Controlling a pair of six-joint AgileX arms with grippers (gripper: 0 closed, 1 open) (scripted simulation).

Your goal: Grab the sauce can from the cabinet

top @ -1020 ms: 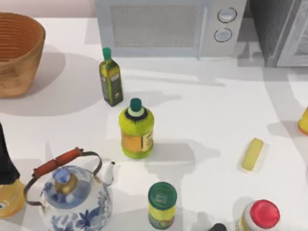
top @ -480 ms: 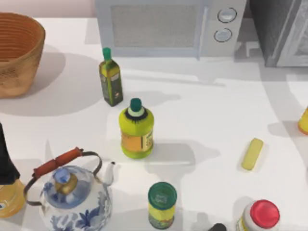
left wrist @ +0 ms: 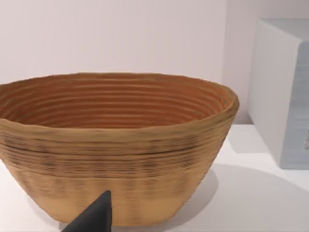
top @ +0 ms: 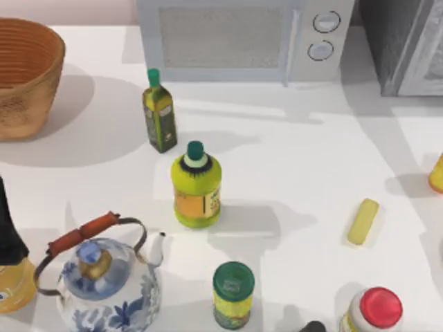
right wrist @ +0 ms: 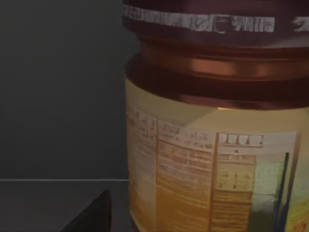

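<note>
Tan-orange label on sauce can: printed text columns, unreadable.

Nothing could be read: the sauce can carried blocks of blurred print on its label and a smeared white band under its top.

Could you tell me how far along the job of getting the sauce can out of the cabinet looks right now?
Done: the right arm has reached into the dark cabinet, since its wrist view shows the sauce can close up against dark walls. In hand: closing in on the can; whether it is gripped cannot be told. Left: grasping and lifting it out. The left arm idles by the woven basket.
</note>
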